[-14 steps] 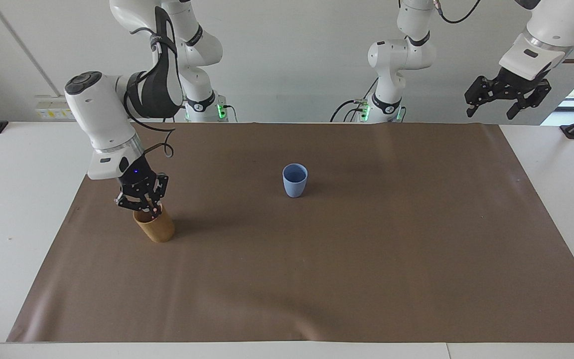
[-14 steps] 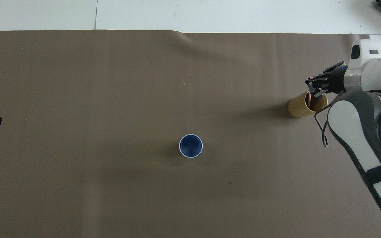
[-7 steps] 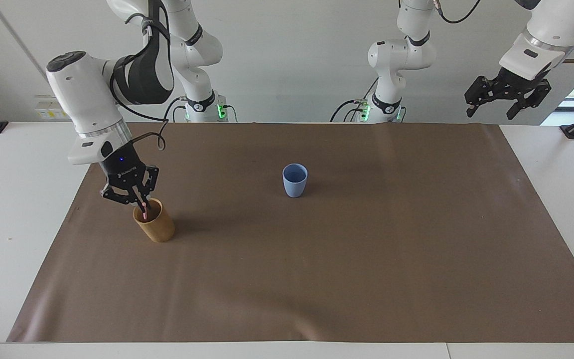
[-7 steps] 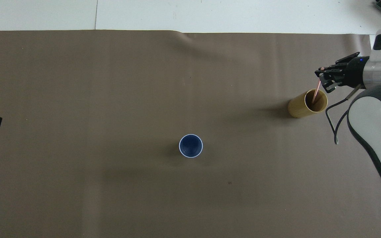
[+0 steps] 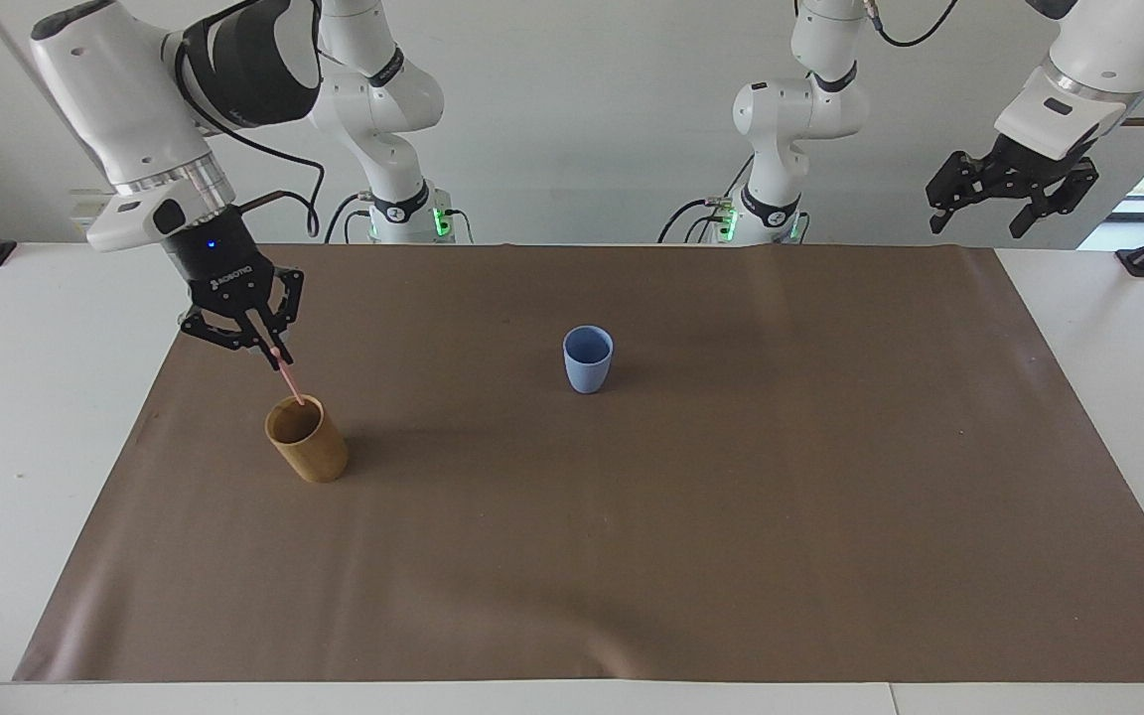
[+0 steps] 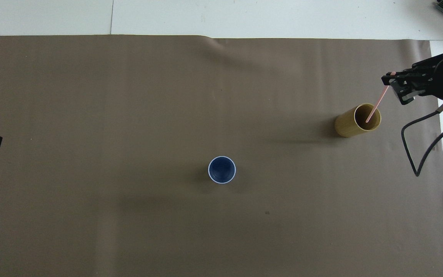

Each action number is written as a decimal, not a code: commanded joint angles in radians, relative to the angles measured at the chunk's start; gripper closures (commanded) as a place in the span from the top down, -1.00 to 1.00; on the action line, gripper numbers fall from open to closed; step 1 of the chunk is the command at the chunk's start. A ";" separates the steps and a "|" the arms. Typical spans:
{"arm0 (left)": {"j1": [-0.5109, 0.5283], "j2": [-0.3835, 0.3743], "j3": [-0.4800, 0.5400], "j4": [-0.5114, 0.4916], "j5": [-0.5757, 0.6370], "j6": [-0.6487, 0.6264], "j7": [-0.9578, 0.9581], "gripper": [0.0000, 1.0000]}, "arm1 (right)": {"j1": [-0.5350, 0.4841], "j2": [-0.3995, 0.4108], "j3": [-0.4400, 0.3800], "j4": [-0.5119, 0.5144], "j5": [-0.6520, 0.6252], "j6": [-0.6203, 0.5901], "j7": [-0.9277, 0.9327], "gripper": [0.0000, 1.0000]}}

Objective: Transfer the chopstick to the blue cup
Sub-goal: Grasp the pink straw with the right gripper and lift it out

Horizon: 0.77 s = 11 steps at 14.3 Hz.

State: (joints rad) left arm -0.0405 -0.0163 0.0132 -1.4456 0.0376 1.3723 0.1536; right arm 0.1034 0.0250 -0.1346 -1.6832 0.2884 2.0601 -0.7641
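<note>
Chopstick [image 5: 287,379] in right gripper [image 5: 272,355]

One high camera faces the robots across the desk [image 5: 572,556]; another looks steeply down; both share its mat, whole in neither.

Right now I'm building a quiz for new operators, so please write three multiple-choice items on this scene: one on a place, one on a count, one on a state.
1. Where is the chopstick's lower tip?
A. at the tan cup's mouth
B. in the blue cup
C. flat on the mat

2. How many cups stand on the mat?
A. one
B. two
C. three

3. The right end effector is:
A. open, empty
B. shut on the chopstick
C. gripping a cup

Key: 1 A, the stick slants down to its rim; 2 B, tan and blue; 3 B, fingertips pinch the stick's top.
</note>
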 commanded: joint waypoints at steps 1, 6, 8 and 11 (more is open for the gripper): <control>0.016 -0.011 -0.012 -0.004 0.008 -0.015 0.014 1.00 | 0.024 -0.008 0.007 0.011 0.014 -0.015 0.090 -1.00; 0.016 -0.013 -0.012 -0.004 0.008 -0.015 0.014 1.00 | 0.186 -0.011 0.009 0.011 -0.088 0.006 0.361 -1.00; 0.016 -0.013 -0.010 -0.004 0.008 -0.015 0.014 1.00 | 0.255 -0.025 0.009 0.005 -0.124 0.011 0.487 -1.00; 0.016 -0.013 -0.010 -0.004 0.008 -0.015 0.014 1.00 | 0.358 -0.027 0.009 0.000 -0.172 0.011 0.642 -1.00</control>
State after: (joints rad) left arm -0.0405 -0.0163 0.0132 -1.4456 0.0376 1.3723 0.1536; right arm 0.4134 0.0120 -0.1239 -1.6721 0.1581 2.0638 -0.2181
